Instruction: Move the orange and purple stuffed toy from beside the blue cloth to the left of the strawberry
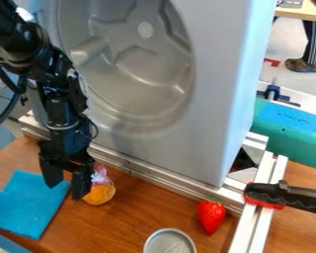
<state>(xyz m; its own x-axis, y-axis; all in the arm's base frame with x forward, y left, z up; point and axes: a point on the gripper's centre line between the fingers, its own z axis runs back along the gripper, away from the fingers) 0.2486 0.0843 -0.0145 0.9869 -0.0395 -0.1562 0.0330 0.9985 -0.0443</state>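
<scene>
- Gripper point(65, 190) low at left over bench point(131, 217), jaws apart, nothing between them.
- Orange-and-pink item point(100, 194) just beside it, right side in view.
- Blue cloth point(27, 206) flat, left of item.
- Strawberry point(212, 216) near metal rail point(162, 184).
- Round can point(169, 243) at bottom edge.

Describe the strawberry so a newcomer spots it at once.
Find the big gray panel standing upright, with metal rails along its foot. Just in front of the rails, near the panel's lower right corner, lies the strawberry. It is bright red with a green top, unlike the round silvery tin at its lower left and the mostly black clamp at its right.
</scene>
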